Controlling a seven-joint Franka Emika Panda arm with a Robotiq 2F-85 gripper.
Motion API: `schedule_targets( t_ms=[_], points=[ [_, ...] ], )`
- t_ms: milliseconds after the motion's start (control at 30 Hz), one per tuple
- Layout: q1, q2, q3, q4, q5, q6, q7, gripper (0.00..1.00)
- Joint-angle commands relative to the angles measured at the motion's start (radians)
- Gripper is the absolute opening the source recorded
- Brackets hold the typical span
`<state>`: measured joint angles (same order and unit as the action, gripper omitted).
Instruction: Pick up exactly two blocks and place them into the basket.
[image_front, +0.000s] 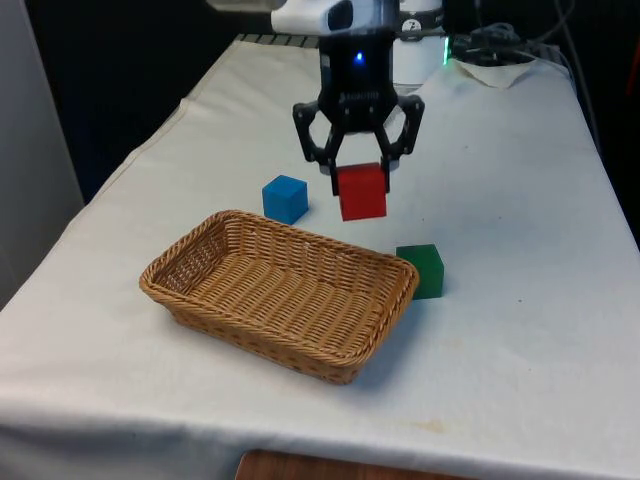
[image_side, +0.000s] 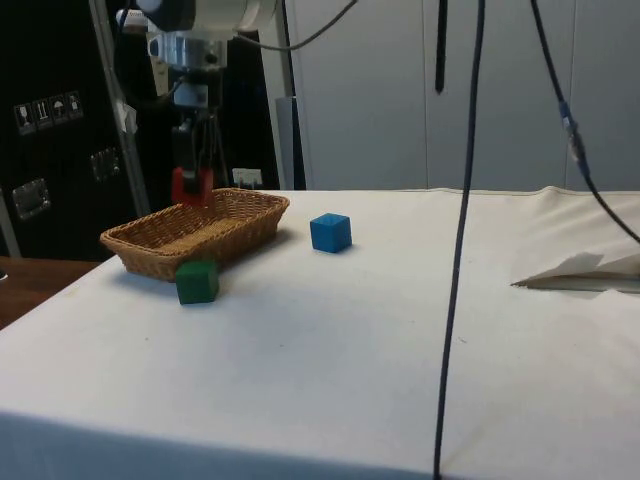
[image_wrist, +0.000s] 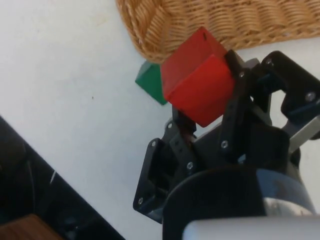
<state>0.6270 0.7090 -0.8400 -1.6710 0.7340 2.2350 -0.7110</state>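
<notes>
Surface: white cloth (image_front: 520, 200) over the table, black curtains behind in the front view, dark cabinets behind in the side view.
Basket (image_front: 278, 292): wicker, oblong, on the cloth toward the front view's left and the near side; nothing seen inside.
Blue block (image_front: 285, 198): on the cloth just beyond the basket's far rim, apart from it.
Gripper (image_front: 358, 165): raised above the cloth, over the basket's right part; jaws clamped on either side of the red block.
Red block (image_front: 361, 191): off the cloth, held between the fingers, hanging to the right of the blue block and about as far back as the green one.
Green block (image_front: 420, 270): on the cloth at the basket's right end, very near the rim; contact not clear.
Folded white paper (image_side: 585, 272): on the cloth at the far end, well apart from the blocks.
</notes>
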Motion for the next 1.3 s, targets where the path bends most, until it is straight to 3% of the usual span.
schedule_targets(
  t_ms=[0, 33, 67, 167, 300, 333, 367, 400, 633, 667, 700, 833, 967, 1000, 1033, 1100, 1167, 1200, 1233, 1267],
  points=[
    [-0.023, 0.028, 0.014, 0.037, 0.013, -0.011, -0.001, 0.00],
    [-0.002, 0.014, -0.002, 0.008, 0.012, 0.000, -0.005, 0.00],
    [-0.025, 0.042, 0.012, 0.044, 0.023, -0.010, -0.005, 0.00],
    [-0.033, 0.095, 0.002, 0.074, 0.061, -0.007, -0.019, 0.00],
    [-0.040, 0.146, -0.009, 0.104, 0.098, -0.007, -0.027, 0.00],
    [-0.021, 0.129, -0.019, 0.077, 0.093, 0.001, -0.029, 0.00],
    [-0.041, 0.158, -0.013, 0.111, 0.107, -0.007, -0.029, 0.00],
    [-0.044, 0.182, -0.019, 0.126, 0.122, -0.007, -0.031, 0.00],
    [-0.054, 0.252, -0.041, 0.171, 0.164, -0.004, -0.032, 0.00],
    [-0.044, 0.246, -0.046, 0.160, 0.165, 0.000, -0.034, 0.00],
    [-0.057, 0.261, -0.043, 0.176, 0.170, -0.003, -0.032, 0.00],
    [-0.069, 0.300, -0.049, 0.199, 0.194, 0.000, -0.030, 0.00],
    [-0.074, 0.328, -0.064, 0.225, 0.216, -0.011, -0.027, 0.00],
    [-0.066, 0.328, -0.067, 0.215, 0.222, 0.001, -0.033, 0.00],
    [-0.075, 0.332, -0.067, 0.229, 0.219, -0.013, -0.027, 0.00],
    [-0.077, 0.335, -0.071, 0.233, 0.223, -0.015, -0.027, 0.00],
    [-0.079, 0.336, -0.073, 0.234, 0.225, -0.016, -0.027, 0.07],
    [-0.080, 0.336, -0.073, 0.234, 0.225, -0.016, -0.027, 0.16],
    [-0.073, 0.333, -0.075, 0.223, 0.226, -0.007, -0.031, 0.26],
    [-0.081, 0.336, -0.073, 0.234, 0.226, -0.016, -0.027, 0.26]
  ],
)
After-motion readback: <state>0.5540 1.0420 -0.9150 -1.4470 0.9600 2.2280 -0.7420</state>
